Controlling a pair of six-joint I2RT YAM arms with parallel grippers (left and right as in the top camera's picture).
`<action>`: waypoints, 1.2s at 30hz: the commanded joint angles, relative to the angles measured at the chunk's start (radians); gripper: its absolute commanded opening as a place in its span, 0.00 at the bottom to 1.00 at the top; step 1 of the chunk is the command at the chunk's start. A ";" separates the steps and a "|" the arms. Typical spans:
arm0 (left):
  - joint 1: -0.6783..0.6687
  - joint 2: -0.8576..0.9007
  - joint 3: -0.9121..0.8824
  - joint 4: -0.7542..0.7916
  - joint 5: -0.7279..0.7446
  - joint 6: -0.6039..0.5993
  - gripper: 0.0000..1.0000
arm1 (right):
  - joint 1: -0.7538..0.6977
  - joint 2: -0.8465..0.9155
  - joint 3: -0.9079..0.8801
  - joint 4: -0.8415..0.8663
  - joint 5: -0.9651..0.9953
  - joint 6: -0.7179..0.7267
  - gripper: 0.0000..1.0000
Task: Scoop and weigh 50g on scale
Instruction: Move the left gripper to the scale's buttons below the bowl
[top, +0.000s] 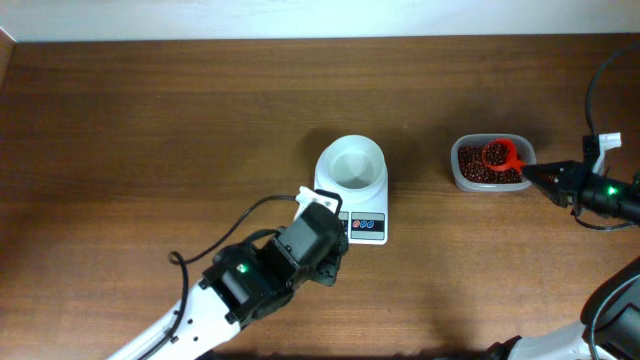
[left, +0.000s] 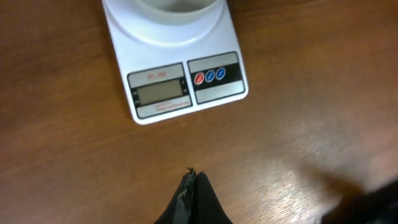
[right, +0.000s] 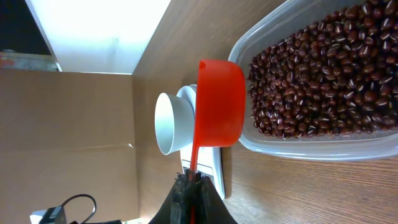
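Okay, left arm comes in from the lower-left corner of the overhead view, angled up and right toward the middle of the wooden table (top: 150, 120). Left gripper (top: 332, 262) points down at the bare wood, just in front of the scale (top: 352, 190). In the left wrist view its jaws are pressed together with nothing between them, tips (left: 191, 177) just short of the scale's front edge, not touching it.

Scale sits mid-table, with its white bowl (top: 351, 165) on top toward the far side. The grey display (left: 158, 93) and the blue and red buttons (left: 210, 76) face the left gripper. I can't read any digits on the display.

Right arm enters from the right edge, forearm roughly level, reaching left. Right gripper (right: 189, 180) is clamped on the thin handle of the red scoop (right: 217, 102). The scoop's cup hangs over the middle of the clear tub (right: 280, 146) of red beans (right: 323, 74). Overhead, the scoop (top: 497, 155) looks dark inside, probably beans. Can't tell if it touches the bean pile.

The tub is well right of the scale, apart from it.
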 joint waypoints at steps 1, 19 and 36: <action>-0.018 0.000 -0.064 0.015 -0.069 -0.171 0.00 | -0.004 0.005 0.000 -0.001 -0.013 -0.019 0.04; -0.034 0.158 -0.150 0.174 0.004 -0.154 0.00 | -0.004 0.005 -0.001 -0.001 -0.009 -0.019 0.04; -0.062 0.316 -0.150 0.438 -0.157 0.075 0.00 | -0.003 0.005 -0.001 0.002 0.007 -0.019 0.04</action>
